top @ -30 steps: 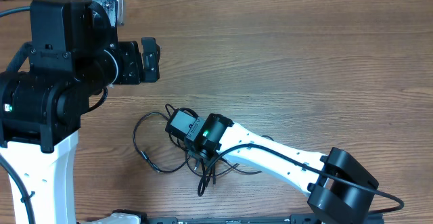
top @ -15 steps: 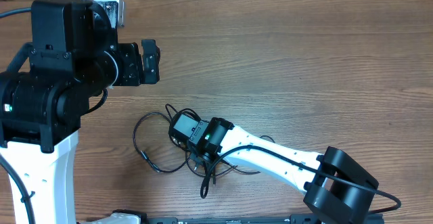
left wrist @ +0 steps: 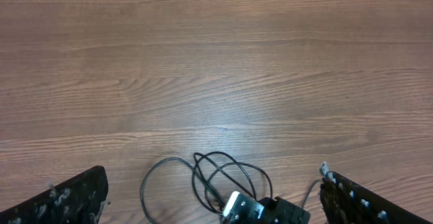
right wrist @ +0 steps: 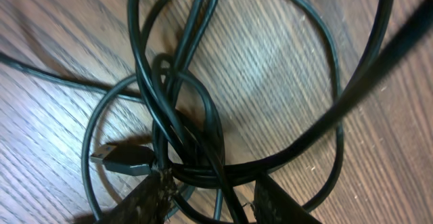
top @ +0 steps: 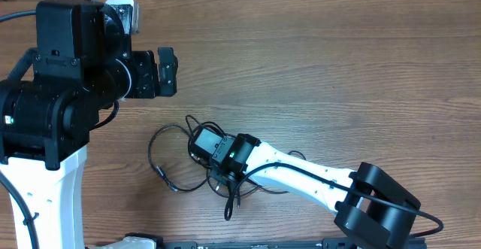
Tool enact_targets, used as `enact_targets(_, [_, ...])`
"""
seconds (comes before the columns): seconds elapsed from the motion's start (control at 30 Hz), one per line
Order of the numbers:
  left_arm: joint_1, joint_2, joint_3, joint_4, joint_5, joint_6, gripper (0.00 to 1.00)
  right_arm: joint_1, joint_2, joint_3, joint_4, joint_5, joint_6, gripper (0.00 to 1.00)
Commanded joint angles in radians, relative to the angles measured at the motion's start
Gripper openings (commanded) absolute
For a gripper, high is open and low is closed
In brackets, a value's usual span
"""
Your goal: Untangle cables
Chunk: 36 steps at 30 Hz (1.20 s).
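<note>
We see the cables [top: 152,157] lying as a loose black tangle on the wooden table [top: 338,68], toward the near side and left of centre. One wide loop bulges out to the left, and a few tails trail toward the near edge.

The right gripper [top: 201,139] sits on the right part of the tangle, its white arm slanting away to the near right corner. From the right wrist view, its two fingers [right wrist: 152,197] stand apart and straddle several strands of the cables [right wrist: 169,126]. The claw is released, not clenched on any wire. A USB plug [right wrist: 122,158] lies flat on the wood just left of the crossing strands.

The left gripper [top: 167,68] hangs well apart from the tangle, toward the far left, beside its dark arm base. In the left wrist view, its fingers [left wrist: 74,197] sit at the two lower corners, spread wide and holding nothing. The cables [left wrist: 203,183] show between them, farther off.

The table's far edge runs along the top of the overhead view. A broad stretch of wood grain lies between that edge and the tangle, and more wood extends to the right.
</note>
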Motion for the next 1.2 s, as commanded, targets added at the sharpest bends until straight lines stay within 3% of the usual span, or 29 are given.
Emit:
enact_targets(0.0, [0.0,0.003,0.0,0.002,-0.008,0.025,1.0,-0.017,-0.01,-0.008,0.006,-0.004,-0.001,0.38])
enact_targets(0.03, [0.0,0.003,0.0,0.002,-0.008,0.024,0.99,-0.019,-0.01,-0.008,0.008,-0.002,-0.001,0.35])
enact_targets(0.1, [0.0,0.003,0.0,0.002,-0.008,0.025,1.0,-0.027,-0.01,-0.008,0.02,0.023,-0.001,0.07])
enact_targets(0.2, [0.0,0.003,0.0,0.002,-0.008,0.025,1.0,-0.031,-0.01,-0.008,0.005,0.03,-0.001,0.04])
enact_targets(0.5, [0.0,0.003,0.0,-0.002,-0.011,0.032,0.99,-0.031,-0.01,-0.008,-0.011,0.026,0.002,0.04])
enact_targets(0.73, [0.0,0.003,0.0,-0.005,-0.019,0.032,1.0,-0.031,-0.01,-0.008,-0.019,0.025,0.002,0.22])
enact_targets(1.17, [0.0,0.003,0.0,-0.027,-0.037,0.032,1.0,-0.031,-0.009,-0.008,-0.014,0.026,0.002,0.21])
